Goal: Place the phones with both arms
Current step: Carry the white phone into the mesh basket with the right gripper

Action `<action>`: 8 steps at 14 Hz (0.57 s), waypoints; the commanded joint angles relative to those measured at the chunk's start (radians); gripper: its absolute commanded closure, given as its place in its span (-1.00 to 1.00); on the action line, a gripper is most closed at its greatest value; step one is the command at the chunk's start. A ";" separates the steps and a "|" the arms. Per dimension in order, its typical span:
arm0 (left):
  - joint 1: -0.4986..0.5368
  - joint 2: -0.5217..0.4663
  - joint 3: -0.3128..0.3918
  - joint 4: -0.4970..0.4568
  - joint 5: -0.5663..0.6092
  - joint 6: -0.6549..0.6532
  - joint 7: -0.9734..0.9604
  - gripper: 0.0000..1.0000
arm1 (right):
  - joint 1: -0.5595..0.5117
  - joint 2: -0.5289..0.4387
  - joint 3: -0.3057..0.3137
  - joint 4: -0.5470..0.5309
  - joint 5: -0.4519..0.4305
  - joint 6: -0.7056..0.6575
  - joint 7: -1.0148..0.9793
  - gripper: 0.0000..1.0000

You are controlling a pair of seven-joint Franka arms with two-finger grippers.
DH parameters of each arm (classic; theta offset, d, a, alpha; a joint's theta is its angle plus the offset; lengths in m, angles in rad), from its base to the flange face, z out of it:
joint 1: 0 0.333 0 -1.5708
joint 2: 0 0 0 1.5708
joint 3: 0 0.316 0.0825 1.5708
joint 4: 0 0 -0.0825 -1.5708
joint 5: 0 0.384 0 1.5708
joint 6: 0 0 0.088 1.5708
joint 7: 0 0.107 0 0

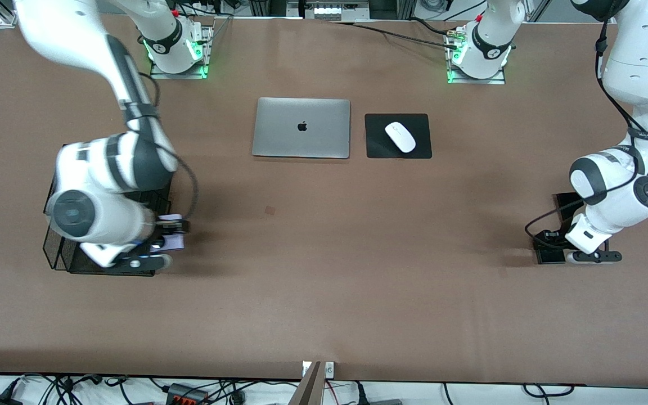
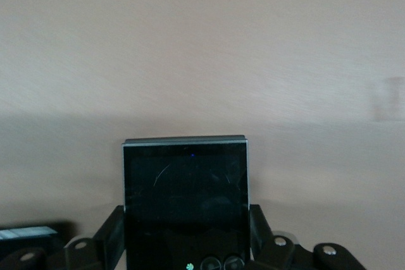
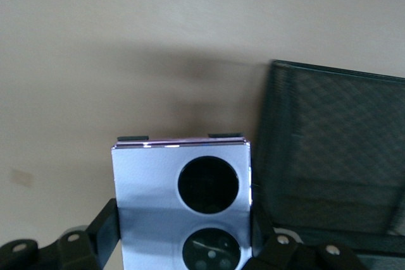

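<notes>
Now the right gripper [image 3: 183, 245], clamped on the lilac phone [image 3: 182, 200] just beside the mesh basket [image 3: 335, 175], risks clipping its rim, while the left gripper [image 2: 186, 251] pinches the small black phone [image 2: 185, 203], which could slip.

The right arm reached from its base down to the right arm's end of the table, elbow bent, wrist low. The right gripper [image 1: 167, 239] [image 3: 183, 245] had its fingers [image 3: 104, 229] pressed on both sides of the lilac phone [image 3: 183, 203]. The left arm folded down at the left arm's end, and the left gripper [image 1: 560, 244] [image 2: 185, 251] sat clamped on the small black phone [image 2: 185, 203].
</notes>
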 commanded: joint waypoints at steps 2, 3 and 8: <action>-0.163 -0.122 0.000 0.016 -0.010 -0.222 -0.317 0.02 | -0.084 -0.171 0.019 -0.183 -0.014 -0.060 -0.117 0.52; -0.209 -0.141 -0.003 0.022 -0.010 -0.267 -0.415 0.02 | -0.101 -0.223 0.019 -0.257 -0.014 -0.051 -0.142 0.52; -0.488 -0.119 -0.006 0.249 0.031 -0.516 -1.021 0.02 | -0.149 -0.396 0.017 -0.515 -0.020 0.070 -0.176 0.52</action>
